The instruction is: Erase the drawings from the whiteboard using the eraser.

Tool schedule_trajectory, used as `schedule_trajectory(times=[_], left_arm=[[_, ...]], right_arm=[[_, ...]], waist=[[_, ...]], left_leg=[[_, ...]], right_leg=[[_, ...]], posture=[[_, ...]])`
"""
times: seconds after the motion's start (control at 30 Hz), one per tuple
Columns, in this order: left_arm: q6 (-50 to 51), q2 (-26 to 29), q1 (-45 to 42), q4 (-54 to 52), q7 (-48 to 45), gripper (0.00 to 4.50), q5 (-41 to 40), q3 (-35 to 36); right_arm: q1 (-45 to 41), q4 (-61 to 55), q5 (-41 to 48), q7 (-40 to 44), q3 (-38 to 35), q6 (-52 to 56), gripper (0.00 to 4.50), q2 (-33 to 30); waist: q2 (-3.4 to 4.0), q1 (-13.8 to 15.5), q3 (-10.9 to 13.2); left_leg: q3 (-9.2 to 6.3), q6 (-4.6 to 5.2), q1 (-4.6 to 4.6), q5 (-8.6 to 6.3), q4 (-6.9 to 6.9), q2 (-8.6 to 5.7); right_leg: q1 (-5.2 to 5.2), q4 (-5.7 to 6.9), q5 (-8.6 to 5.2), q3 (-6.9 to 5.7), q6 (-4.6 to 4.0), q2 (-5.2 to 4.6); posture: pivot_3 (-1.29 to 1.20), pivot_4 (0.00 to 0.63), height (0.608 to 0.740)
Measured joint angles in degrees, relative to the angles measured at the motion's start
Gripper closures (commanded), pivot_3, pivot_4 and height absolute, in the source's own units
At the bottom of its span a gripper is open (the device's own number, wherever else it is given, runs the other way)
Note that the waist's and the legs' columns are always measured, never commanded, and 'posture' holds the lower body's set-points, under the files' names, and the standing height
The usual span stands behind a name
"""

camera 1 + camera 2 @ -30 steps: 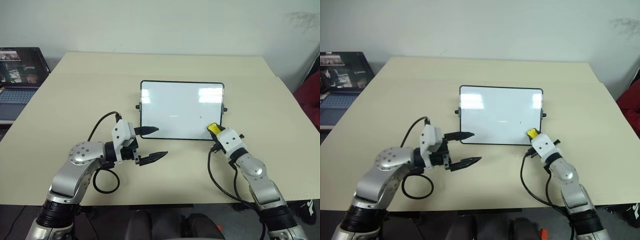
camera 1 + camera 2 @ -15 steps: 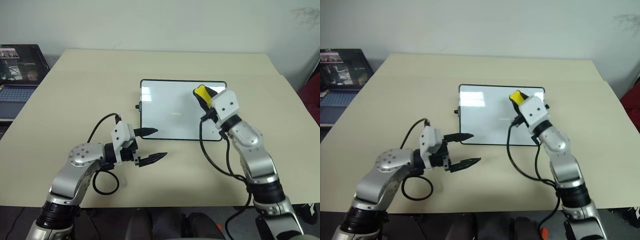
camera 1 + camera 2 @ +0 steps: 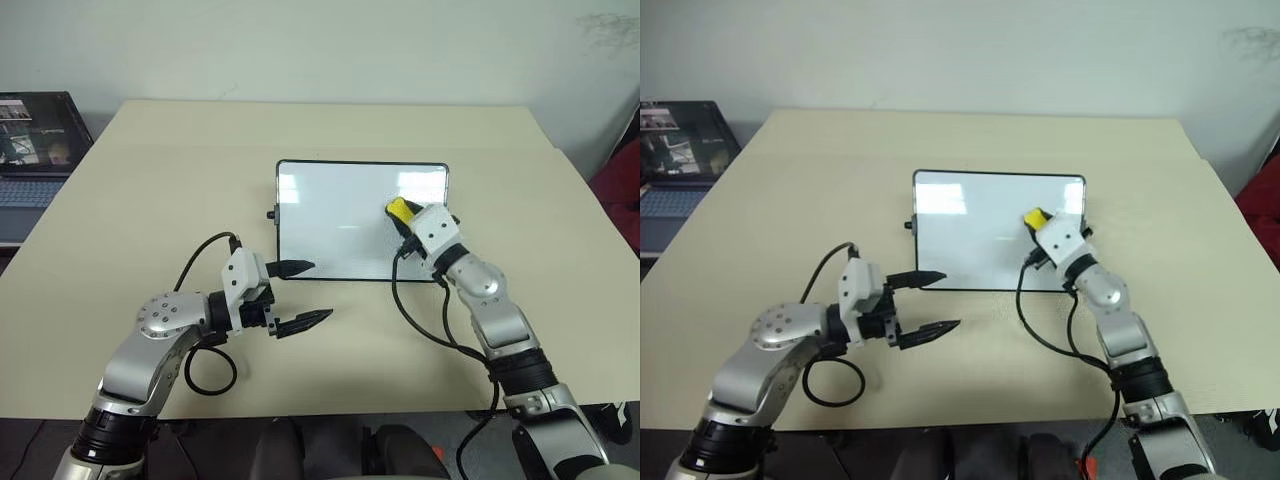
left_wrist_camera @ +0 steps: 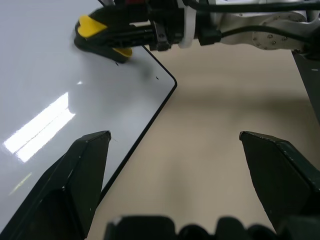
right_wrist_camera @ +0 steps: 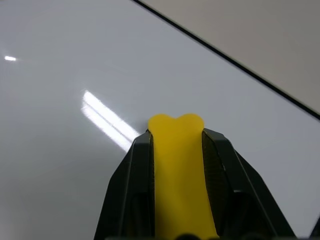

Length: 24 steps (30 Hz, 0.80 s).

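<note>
The whiteboard (image 3: pixel 330 215) lies flat on the middle of the table, glossy white with a thin black frame. My right gripper (image 3: pixel 403 214) is shut on the yellow eraser (image 3: pixel 398 209), over the board's right part near its short edge. In the right wrist view the eraser (image 5: pixel 177 165) sits between the two black fingers (image 5: pixel 132 180), pointing at the white surface. One tiny dark dot of the drawings (image 4: pixel 156 77) shows near the board's corner in the left wrist view. My left gripper (image 3: pixel 320 290) hovers open at the board's near left corner, holding nothing.
A laptop (image 3: pixel 35 140) with a lit screen stands off the table's left side. Black cables loop from both wrists over the tabletop (image 3: pixel 150 200). Something red (image 3: pixel 622 190) sits past the table's right edge. A wall stands behind the far edge.
My right gripper carried the eraser from the board's near right corner up over the board, then came down at its right part. The left arm stayed still.
</note>
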Motion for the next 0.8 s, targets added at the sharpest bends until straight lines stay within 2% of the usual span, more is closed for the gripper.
schedule_trajectory(times=[0.2, 0.33, 0.53, 0.8], left_arm=[[-0.16, -0.01, -0.13, 0.03, -0.01, 0.00, -0.01, -0.03], [-0.17, -0.01, -0.24, 0.10, -0.05, 0.00, -0.01, -0.05], [-0.30, -0.03, -0.52, 1.26, -0.16, 0.00, 0.00, -0.13], [-0.62, -0.32, -1.55, 2.20, -1.23, 0.00, 0.14, -0.33]], right_arm=[[6.03, -3.79, -1.44, 1.52, 4.93, 2.32, 3.52, 1.56], [6.44, -6.52, -1.56, 2.24, 5.25, 5.57, 3.52, 1.40], [2.15, -16.37, 1.06, 1.54, -2.52, 11.64, 3.52, 0.51], [-1.49, -5.80, 0.40, -2.39, -4.63, 6.88, 3.52, -0.26]], waist=[[-0.01, -0.25, 0.00], [0.01, -0.17, 0.01], [0.11, 0.11, 0.10], [0.10, 0.04, 0.09]], left_leg=[[-0.03, 0.00, 0.15, 0.02, 0.03, 0.00], [-0.05, 0.00, 0.15, 0.02, 0.06, 0.00], [-0.03, -0.01, -0.22, 0.01, 0.01, -0.02], [0.11, -0.02, -0.24, 0.01, -0.39, -0.05]], right_leg=[[0.00, 0.27, -0.02, 0.04, 0.05, 0.00], [-0.01, 0.31, -0.02, 0.04, 0.05, 0.00], [-0.31, 0.17, 0.00, 0.07, 0.01, 0.02], [-0.25, -0.42, 0.01, 0.11, 0.00, 0.05]], posture=[[0.00, 0.150, 0.740], [0.00, 0.150, 0.740], [0.00, 0.150, 0.740], [0.00, 0.150, 0.740]])
